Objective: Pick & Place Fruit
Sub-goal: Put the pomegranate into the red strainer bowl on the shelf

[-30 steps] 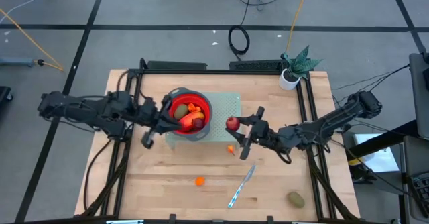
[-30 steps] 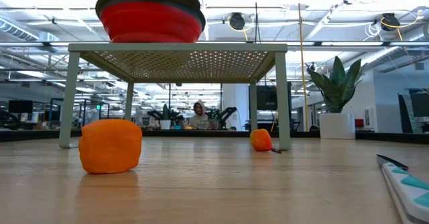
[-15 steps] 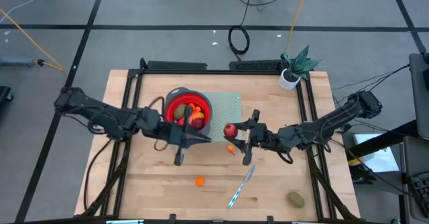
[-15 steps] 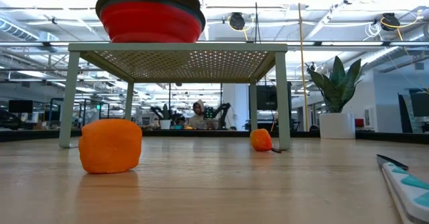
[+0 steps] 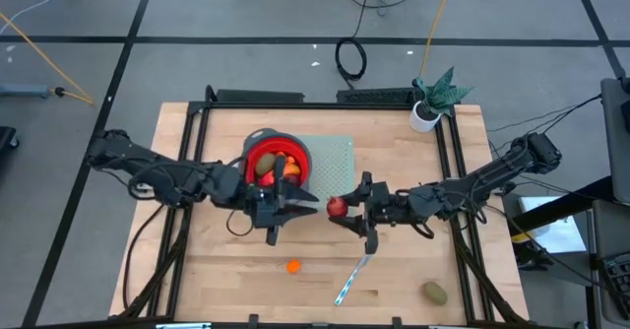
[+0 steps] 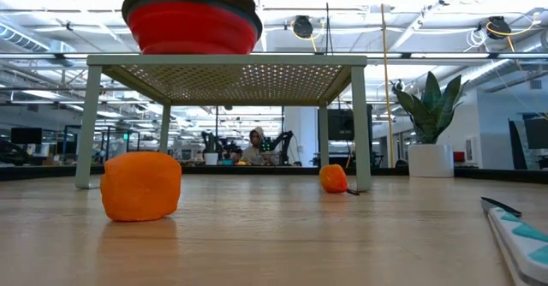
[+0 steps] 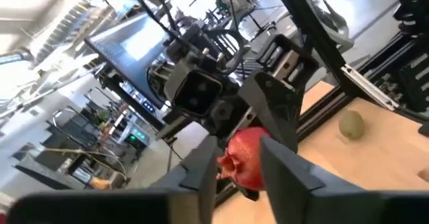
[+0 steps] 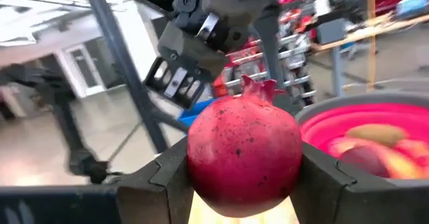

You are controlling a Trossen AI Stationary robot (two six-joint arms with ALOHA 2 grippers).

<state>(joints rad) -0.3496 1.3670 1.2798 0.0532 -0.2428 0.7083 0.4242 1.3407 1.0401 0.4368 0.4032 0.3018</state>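
Pomegranate: dark red, speckled, crown up; held off the table between the two grippers, just in front of the bowl; in the high view it shows at.
Right gripper: fingers clamped on the pomegranate's two sides, arm reaching in from the table's right edge.
Left gripper: pointed at the pomegranate from the other side, tips just beside it; in the left wrist view its fingers stand apart with the fruit between them; whether they touch it I cannot tell.
Bowl: red, collapsible, on a pale green perforated stand; holds several fruits, orange, red and olive.
Orange fruit: alone on the wood, near the front, well apart from the grippers; large in the low view.
Second orange fruit: by the stand's leg in the low view.
Olive fruit: front right corner of the table.
Knife: silver and blue, lying slanted just below the right gripper.
Plant: white pot, back right corner.
Person: seated far behind, seen under the stand in the low view.
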